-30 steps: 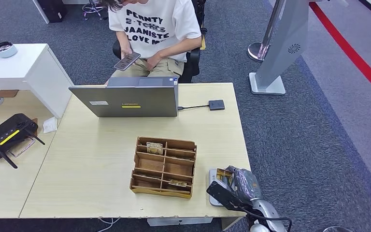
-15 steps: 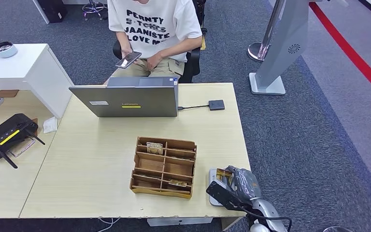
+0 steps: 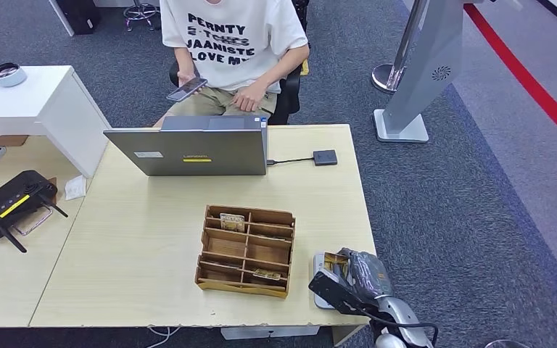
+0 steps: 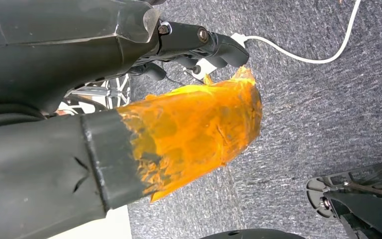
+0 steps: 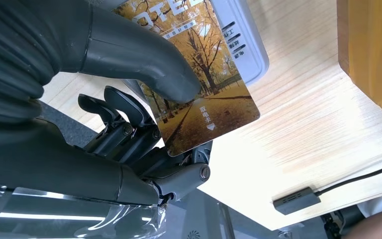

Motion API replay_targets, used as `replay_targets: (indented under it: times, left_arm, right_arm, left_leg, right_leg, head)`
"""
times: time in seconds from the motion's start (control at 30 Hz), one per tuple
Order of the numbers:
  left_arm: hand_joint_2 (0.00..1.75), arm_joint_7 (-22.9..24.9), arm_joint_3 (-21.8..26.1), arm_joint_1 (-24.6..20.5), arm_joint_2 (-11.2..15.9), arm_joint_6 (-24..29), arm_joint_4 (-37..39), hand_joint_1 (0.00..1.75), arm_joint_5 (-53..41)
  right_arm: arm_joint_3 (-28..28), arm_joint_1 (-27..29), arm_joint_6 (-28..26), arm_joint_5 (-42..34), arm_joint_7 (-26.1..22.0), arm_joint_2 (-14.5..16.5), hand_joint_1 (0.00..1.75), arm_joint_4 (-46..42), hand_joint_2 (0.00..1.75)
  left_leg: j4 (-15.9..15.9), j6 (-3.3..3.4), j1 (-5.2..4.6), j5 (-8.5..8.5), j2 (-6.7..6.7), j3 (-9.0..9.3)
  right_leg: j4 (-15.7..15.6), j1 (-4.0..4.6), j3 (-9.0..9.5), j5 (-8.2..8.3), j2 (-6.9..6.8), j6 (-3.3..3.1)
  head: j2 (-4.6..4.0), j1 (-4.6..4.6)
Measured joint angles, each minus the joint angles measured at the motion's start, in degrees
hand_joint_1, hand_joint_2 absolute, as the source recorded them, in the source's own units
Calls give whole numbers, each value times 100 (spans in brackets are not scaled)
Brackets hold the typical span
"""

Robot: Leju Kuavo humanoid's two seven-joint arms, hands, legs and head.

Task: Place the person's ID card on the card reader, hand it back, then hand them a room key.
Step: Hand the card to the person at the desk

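Right hand: the right hand (image 3: 349, 279) sits at the near right corner of the pale wooden table (image 3: 145, 239); thumb (image 5: 144, 64) and dark fingers (image 5: 122, 117) pinch a card between them.
Card: glossy card printed with an autumn tree avenue (image 5: 204, 84), held tilted over the device under the hand; its free corner juts past the fingers over bare tabletop.
Card reader: flat grey-and-white rounded card reader (image 5: 243, 45), directly beneath the hand and card; whether card and reader touch, I cannot tell.
Organiser: brown wooden compartment tray (image 3: 245, 251), just beside the hand on its inner side, a narrow strip of table between; cards lie in a far and a near compartment.
Edges: the table's right edge runs right by the hand's outer side, the near edge just behind it; open grey carpet (image 3: 464, 217) beyond.
Person: seated person in a white printed T-shirt (image 3: 228, 43), well beyond the hand across the table, phone in hand.
Laptop: grey laptop (image 3: 188, 151), far from the hand, between tray and person.
Left hand: left hand (image 4: 194, 129) with an orange film wrap, hanging over carpet; fingers open.
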Motion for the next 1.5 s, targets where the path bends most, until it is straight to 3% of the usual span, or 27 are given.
replay_targets:
  times: [1.5]
  left_arm:
    - [0, 1, 0, 0, 28, -8, 0, 0, -33]
  right_arm:
    - [56, -12, 3, 33, 16, -36, 175, 41, 175]
  left_leg:
    - [0, 3, 0, -2, 0, 7]
  right_leg:
    - [-2, 0, 7, 0, 0, 0]
  head:
    - [0, 0]
